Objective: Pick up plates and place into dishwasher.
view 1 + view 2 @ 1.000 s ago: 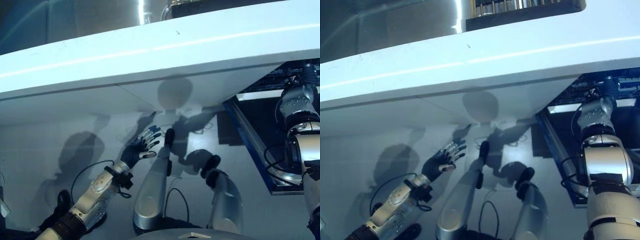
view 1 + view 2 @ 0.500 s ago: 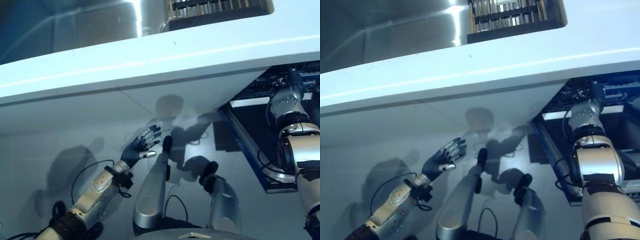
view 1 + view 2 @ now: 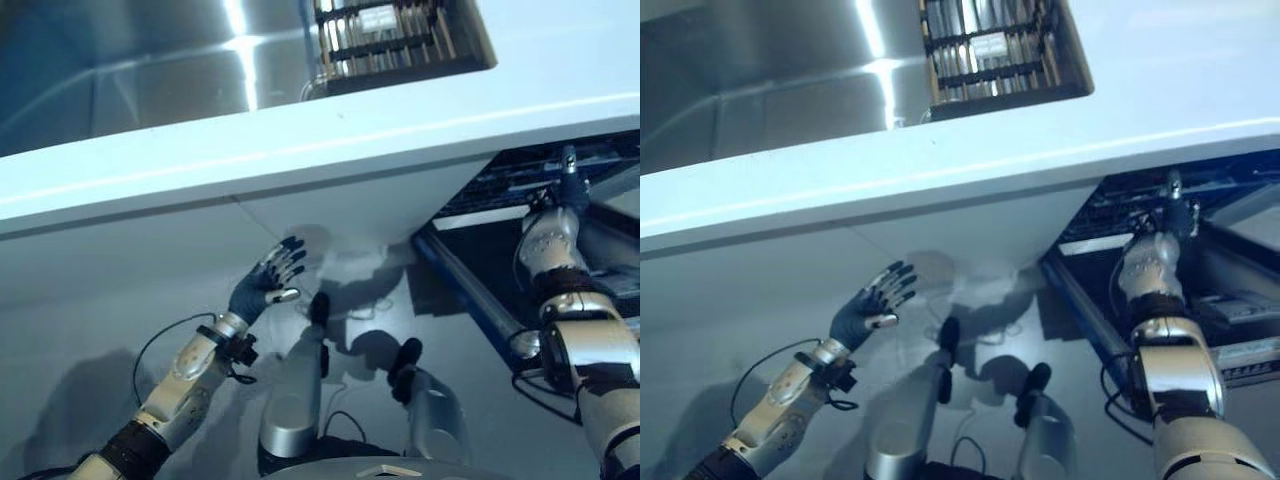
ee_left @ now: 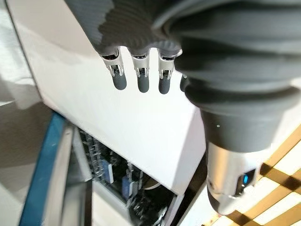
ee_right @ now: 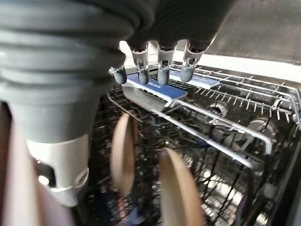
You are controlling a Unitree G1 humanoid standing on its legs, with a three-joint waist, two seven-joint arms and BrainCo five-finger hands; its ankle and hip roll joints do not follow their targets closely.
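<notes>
Dishwasher rack (image 5: 221, 127) with upright plates (image 5: 123, 160)

Head eyes look down at counter (image 3: 330, 140); wrist cameras close, both showing dishwasher (image 5: 221, 141).

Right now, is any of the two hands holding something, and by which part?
Nothing is held. The left hand is open below the counter. The right hand is open above the dishwasher rack, where plates stand.

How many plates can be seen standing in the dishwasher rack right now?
3 plates, all on edge in the dishwasher rack below the right hand: one plate nearer the wrist, two other plates beside it. More may be hidden in the dark rack.
</notes>
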